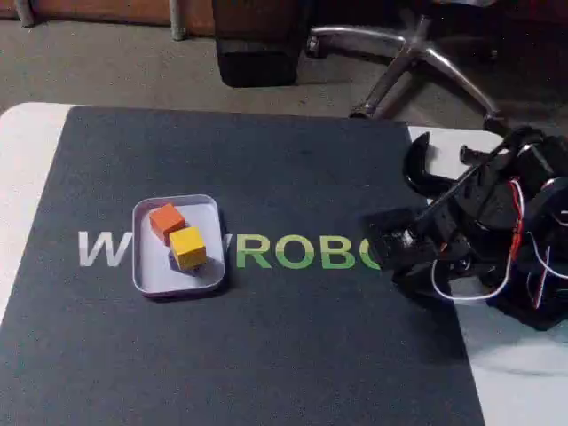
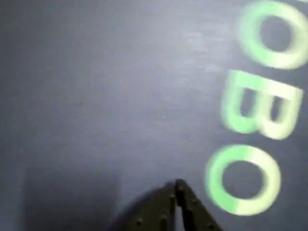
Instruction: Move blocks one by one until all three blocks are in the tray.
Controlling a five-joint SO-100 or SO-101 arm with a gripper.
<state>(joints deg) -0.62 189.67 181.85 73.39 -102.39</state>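
We judge the job nearly or fully done: the tray at nine o'clock on the mat holds the orange block and yellow block touching; purple we cannot make out, perhaps beneath yellow. Our gripper sits at three o'clock, pressed together, empty. Next, confirm purple.
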